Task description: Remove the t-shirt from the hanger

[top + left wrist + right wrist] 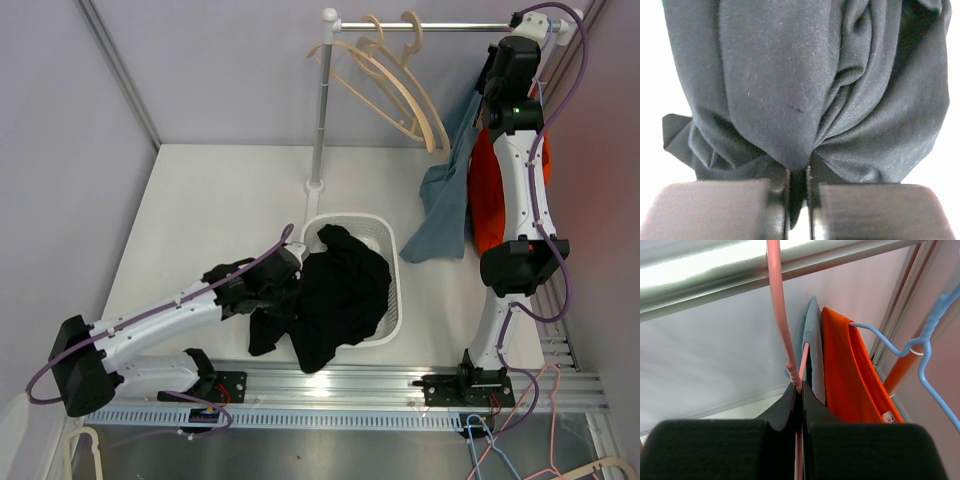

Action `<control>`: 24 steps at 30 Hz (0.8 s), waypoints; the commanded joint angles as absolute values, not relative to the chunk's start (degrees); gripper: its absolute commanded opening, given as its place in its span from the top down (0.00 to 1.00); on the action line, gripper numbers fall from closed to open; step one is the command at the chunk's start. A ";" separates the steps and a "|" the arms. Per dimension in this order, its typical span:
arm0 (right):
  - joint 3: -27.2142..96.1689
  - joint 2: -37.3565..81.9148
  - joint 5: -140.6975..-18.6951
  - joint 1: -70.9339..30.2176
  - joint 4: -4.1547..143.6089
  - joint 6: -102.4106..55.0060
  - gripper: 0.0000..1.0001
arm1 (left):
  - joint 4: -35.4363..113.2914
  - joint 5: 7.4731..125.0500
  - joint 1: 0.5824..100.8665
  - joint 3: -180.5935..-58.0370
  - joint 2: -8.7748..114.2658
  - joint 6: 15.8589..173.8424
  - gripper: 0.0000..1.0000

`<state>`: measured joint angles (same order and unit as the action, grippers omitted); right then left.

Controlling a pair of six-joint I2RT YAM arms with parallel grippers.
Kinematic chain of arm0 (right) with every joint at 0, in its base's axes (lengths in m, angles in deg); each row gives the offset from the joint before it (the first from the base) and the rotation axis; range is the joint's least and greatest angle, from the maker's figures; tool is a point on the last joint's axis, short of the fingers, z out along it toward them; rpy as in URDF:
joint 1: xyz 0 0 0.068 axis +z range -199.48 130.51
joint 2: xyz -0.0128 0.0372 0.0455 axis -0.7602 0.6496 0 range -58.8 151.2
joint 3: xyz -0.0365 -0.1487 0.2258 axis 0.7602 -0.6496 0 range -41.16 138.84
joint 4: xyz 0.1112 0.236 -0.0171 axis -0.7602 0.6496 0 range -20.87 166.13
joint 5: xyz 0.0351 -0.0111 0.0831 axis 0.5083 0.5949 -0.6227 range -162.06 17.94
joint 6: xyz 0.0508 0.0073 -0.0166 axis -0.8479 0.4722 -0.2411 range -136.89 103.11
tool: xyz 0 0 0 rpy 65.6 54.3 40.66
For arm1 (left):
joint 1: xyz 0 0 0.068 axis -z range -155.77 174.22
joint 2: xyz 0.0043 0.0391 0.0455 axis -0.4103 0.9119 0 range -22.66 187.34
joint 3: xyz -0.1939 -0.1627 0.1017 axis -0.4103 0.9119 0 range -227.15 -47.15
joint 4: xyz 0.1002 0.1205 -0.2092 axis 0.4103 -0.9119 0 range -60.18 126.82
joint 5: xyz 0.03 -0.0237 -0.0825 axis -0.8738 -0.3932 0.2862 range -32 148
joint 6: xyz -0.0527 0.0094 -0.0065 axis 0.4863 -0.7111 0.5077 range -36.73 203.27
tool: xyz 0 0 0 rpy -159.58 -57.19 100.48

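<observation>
Left end effector pinching soft black fabric, right end effector clamping thin pink hanger

The left arm and right arm are showing white shells joined by black joint housings. A purple cable is running along each. A green lamp is glowing on the right arm. The left tool and right tool are presenting matte black, blocky fingers.

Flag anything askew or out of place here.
The black shirt spills over the near rim of the white basket onto the table, pinched by the left gripper. The blue-grey t-shirt hangs lopsided from its pink hanger, which the right gripper clamps.
</observation>
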<state>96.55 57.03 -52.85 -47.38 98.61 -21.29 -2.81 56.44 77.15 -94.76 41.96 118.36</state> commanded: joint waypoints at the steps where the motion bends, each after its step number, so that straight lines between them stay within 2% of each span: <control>1: 97.27 55.72 -53.25 -47.73 96.02 -20.58 1.00 | -9.11 50.01 77.40 -103.20 39.92 116.67 0.87; 8: 97.27 55.63 -53.60 -47.73 96.38 -20.67 1.00 | -17.39 42.98 77.40 -109.11 40.70 115.00 0.72; 9: 97.27 55.72 -53.69 -47.73 96.29 -20.75 1.00 | -18.01 41.58 77.40 -109.28 41.14 114.91 0.74; 11: 97.27 55.72 -53.86 -47.73 96.29 -20.84 1.00 | -17.68 42.26 77.40 -108.59 42.11 114.65 0.98; 12: 97.36 55.72 -53.86 -47.73 96.29 -20.84 1.00 | -17.06 42.88 77.40 -108.15 41.94 114.47 0.99; 19: 99.38 55.28 -54.12 -47.82 96.11 -20.75 1.00 | -4.41 61.03 77.40 -110.25 38.34 111.93 1.00; 24: 99.47 52.91 -55.62 -47.82 95.06 -21.89 1.00 | 6.40 66.69 76.79 -113.32 41.66 110.69 1.00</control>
